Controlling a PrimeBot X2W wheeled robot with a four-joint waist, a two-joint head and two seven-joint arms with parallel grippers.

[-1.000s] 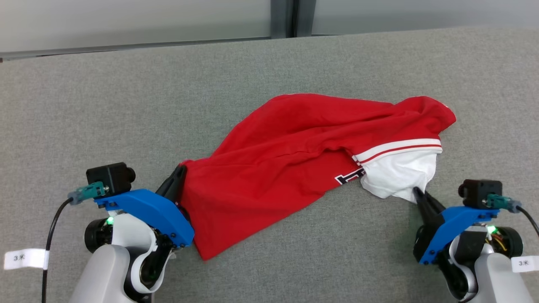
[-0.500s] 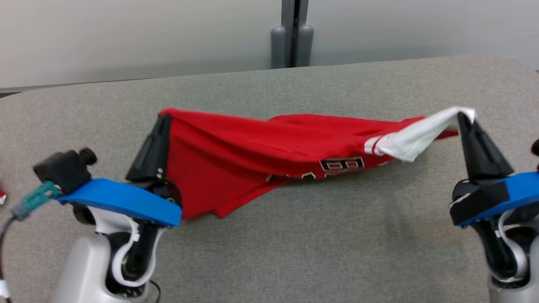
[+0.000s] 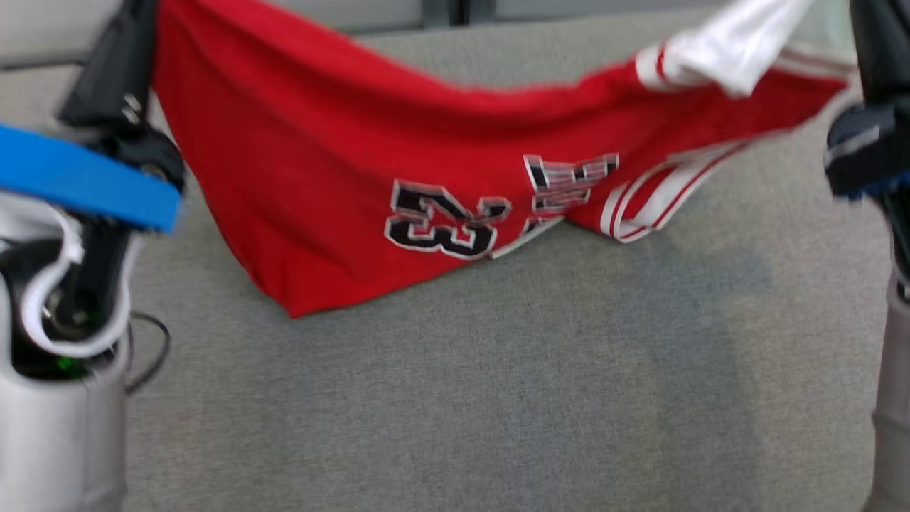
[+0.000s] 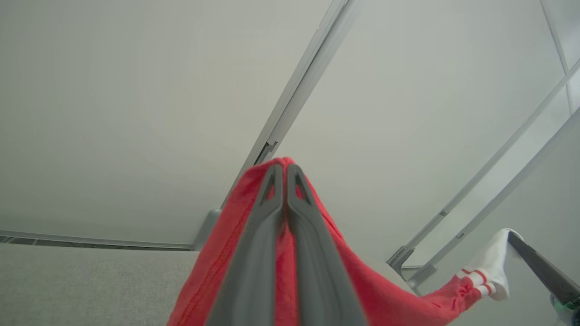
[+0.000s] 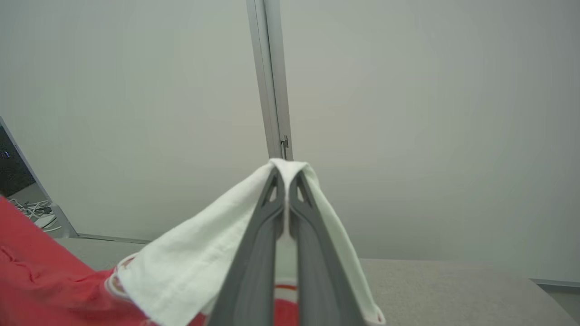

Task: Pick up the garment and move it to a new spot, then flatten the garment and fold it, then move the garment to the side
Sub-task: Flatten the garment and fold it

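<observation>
The garment [image 3: 355, 156] is a red sports jersey with white trim and a black "23". It hangs stretched between both grippers, its lower edge clear of the grey table [image 3: 498, 370]. My left gripper [image 4: 284, 170] is shut on a red corner of the garment [image 4: 362, 290], held high at the upper left of the head view. My right gripper [image 5: 285, 174] is shut on the white part of the garment [image 5: 190, 267], high at the upper right of the head view. The right gripper's dark fingers [image 4: 539, 267] also show in the left wrist view.
A grey fabric-covered table spreads below the jersey. Behind it stands a pale wall with a metal post [image 5: 269, 77]. A black cable [image 3: 153, 348] lies by my left arm's base. Cables and a dark screen edge [image 5: 18, 181] sit at the far left in the right wrist view.
Both grippers have risen with the jersey, lifting it off the table and spreading it between them. The right gripper closed on the white part. The head camera has moved too.
</observation>
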